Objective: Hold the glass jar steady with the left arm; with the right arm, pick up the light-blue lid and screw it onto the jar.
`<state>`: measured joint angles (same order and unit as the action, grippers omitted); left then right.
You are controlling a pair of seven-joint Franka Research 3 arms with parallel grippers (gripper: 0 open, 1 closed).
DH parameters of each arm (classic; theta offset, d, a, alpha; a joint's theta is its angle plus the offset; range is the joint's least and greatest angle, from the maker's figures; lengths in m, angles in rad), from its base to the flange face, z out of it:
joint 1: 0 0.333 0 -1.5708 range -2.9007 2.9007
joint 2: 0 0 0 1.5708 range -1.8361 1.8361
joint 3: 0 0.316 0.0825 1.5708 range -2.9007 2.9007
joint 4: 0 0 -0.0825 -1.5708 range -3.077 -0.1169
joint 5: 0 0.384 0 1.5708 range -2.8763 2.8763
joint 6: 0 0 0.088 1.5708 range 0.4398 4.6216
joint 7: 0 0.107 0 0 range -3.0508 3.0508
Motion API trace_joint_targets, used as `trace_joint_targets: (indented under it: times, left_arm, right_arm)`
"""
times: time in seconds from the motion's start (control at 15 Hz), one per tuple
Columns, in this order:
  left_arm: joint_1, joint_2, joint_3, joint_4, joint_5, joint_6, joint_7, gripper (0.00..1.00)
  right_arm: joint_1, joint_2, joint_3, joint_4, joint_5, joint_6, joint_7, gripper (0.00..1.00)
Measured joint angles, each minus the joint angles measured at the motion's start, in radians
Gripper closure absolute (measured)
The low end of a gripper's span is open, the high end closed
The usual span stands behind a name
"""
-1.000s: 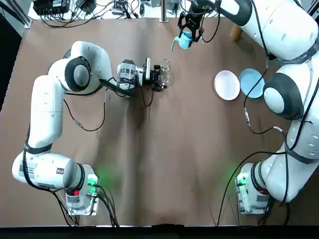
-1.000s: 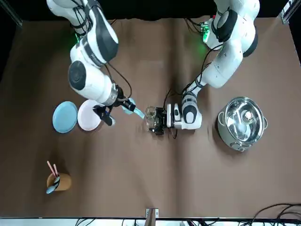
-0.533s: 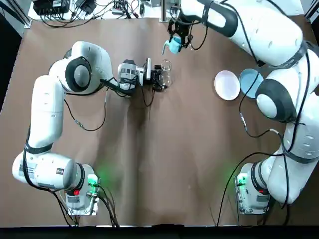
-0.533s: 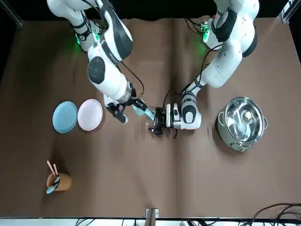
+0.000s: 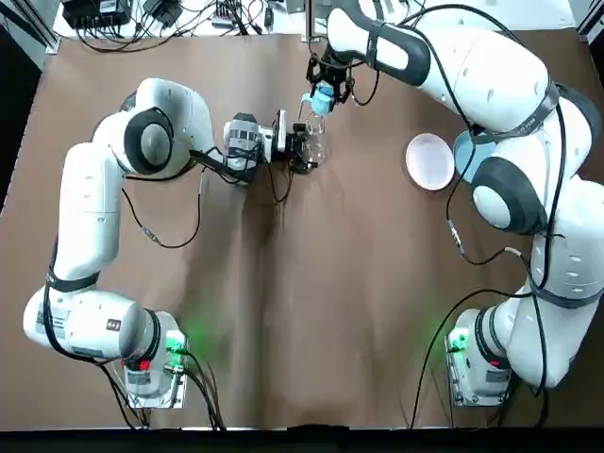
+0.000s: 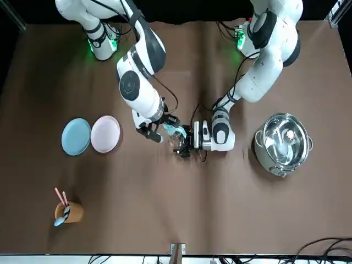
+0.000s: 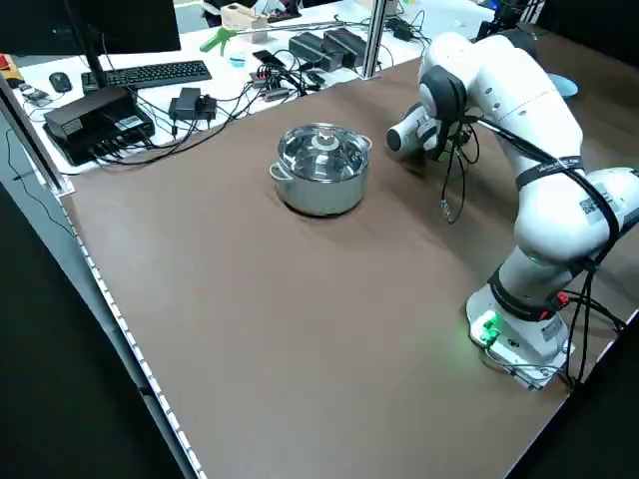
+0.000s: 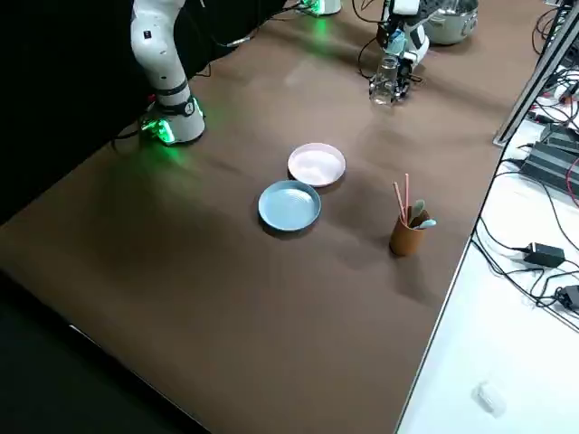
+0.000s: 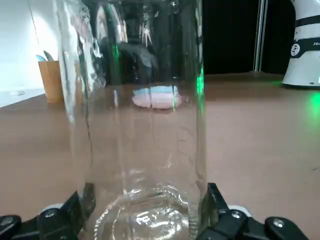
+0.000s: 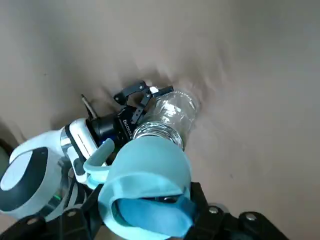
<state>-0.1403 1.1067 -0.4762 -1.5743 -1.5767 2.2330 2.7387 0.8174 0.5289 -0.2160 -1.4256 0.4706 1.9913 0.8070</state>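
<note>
left gripper [image 5: 301, 149] tight on glass jar [image 9: 145, 125], right gripper [image 5: 323, 93] tight on light-blue lid [image 10: 146, 172]

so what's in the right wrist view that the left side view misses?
Right wrist only: the light-blue round lid gripped in the right claw, close to the clear glass jar that the left claw clamps. Left side only: the lidded steel pot and black keyboard. Both: the white left arm and brown table.
</note>
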Motion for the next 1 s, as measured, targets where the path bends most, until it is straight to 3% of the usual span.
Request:
trace_joint_targets:
  times: [0.4,1.0]
  left_arm:
    - [0.0,0.0,0.0,0.0,0.0,0.0,0.0,0.05]
    - [0.0,0.0,0.0,0.0,0.0,0.0,0.0,0.05]
  right_arm:
    - [0.01,0.03,0.0,0.013,0.0,0.002,-0.188,0.29]
    - [0.013,0.091,-0.001,0.095,-0.004,-0.023,-0.481,0.29]
